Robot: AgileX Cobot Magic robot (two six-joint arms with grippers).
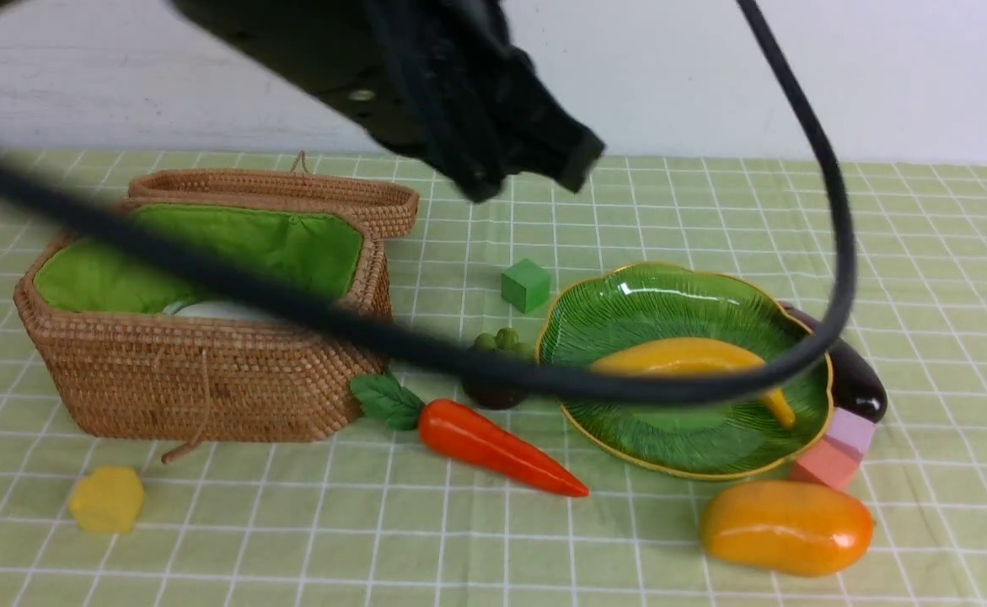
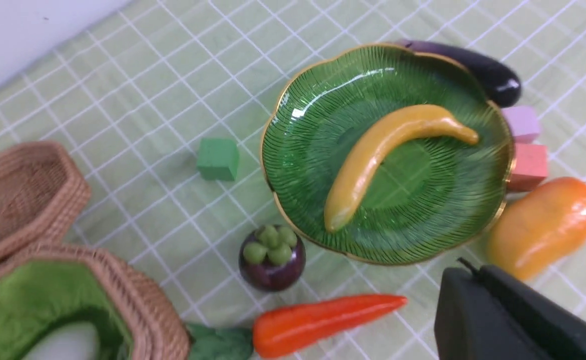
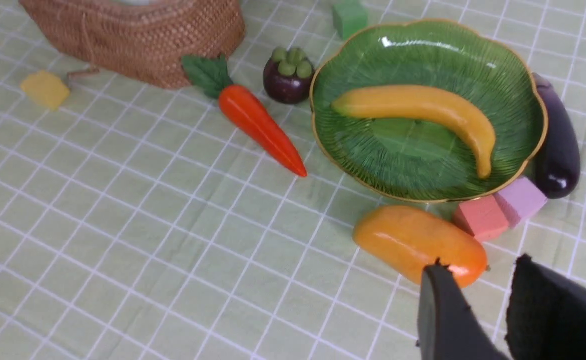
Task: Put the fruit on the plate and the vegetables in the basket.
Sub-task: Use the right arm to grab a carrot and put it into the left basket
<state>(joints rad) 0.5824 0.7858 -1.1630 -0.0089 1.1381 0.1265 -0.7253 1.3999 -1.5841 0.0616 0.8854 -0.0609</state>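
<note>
The yellow banana lies in the green plate. An orange mango rests on the cloth in front of the plate. The mangosteen and the carrot lie between the plate and the wicker basket. The basket's lid is open, and a white radish shows inside. The eggplant lies behind the plate's right edge. My left gripper hangs high over the carrot's tip, shut and empty. My right gripper is open and empty above the cloth beside the mango.
A green block sits left of the plate's back edge, and a yellow block lies in front of the basket. Pink and purple blocks touch the plate's right front. A black cable crosses the front view. A white wall stands behind.
</note>
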